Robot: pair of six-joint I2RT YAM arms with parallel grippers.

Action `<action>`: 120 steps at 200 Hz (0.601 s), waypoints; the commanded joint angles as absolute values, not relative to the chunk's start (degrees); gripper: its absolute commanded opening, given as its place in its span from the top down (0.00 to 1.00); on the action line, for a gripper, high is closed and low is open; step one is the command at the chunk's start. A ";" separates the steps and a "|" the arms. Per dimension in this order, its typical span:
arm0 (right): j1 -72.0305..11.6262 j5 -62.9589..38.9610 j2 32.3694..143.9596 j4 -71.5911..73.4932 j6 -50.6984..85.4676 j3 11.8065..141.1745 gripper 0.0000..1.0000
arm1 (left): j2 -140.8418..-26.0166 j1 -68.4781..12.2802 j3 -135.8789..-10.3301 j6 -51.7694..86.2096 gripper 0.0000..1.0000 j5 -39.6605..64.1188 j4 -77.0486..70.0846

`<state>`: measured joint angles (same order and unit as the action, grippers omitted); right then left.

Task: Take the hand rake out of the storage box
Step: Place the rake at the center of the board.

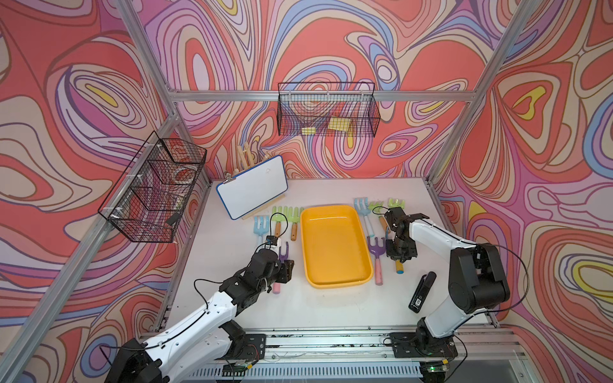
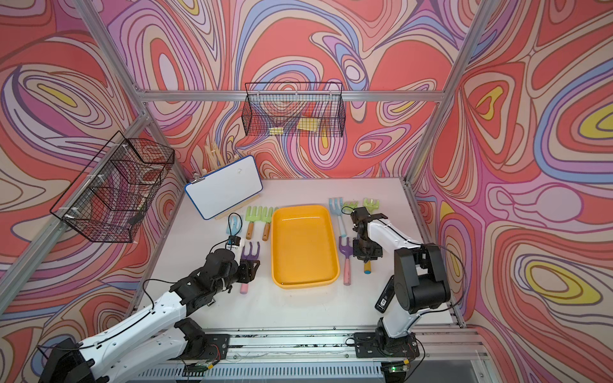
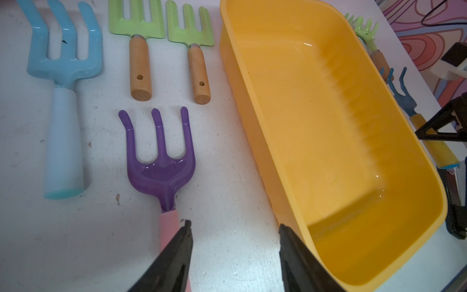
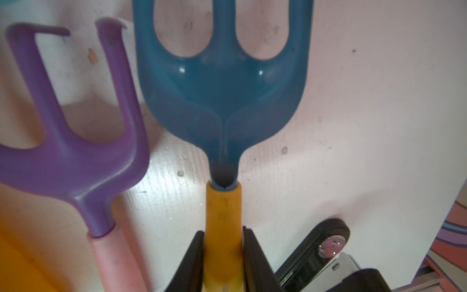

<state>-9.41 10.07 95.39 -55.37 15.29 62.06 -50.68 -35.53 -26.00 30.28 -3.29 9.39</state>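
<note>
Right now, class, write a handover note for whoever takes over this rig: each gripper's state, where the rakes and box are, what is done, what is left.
Left gripper: open, empty, by the pink handle of the purple rake.
Right gripper: shut on the yellow handle of the dark blue rake.
Box: empty; all visible rakes are outside it, the dark blue one to its right.
Done: the rake is out of the box.
Left: release it; whether it already rests on the table I cannot tell.
</note>
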 commanded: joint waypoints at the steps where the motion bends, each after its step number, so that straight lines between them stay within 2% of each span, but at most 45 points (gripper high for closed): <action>1: -9.19 8.51 97.27 -55.90 14.24 63.45 0.82 | -50.01 -34.98 -25.29 30.59 0.40 -2.86 8.27; 68: -9.14 6.53 99.56 -56.08 13.54 63.78 0.77 | -50.70 -34.72 -25.53 30.51 0.41 -2.43 8.27; 120: -9.14 4.92 99.80 -55.81 12.91 63.72 0.68 | -50.12 -34.67 -25.49 30.71 0.40 -2.59 8.53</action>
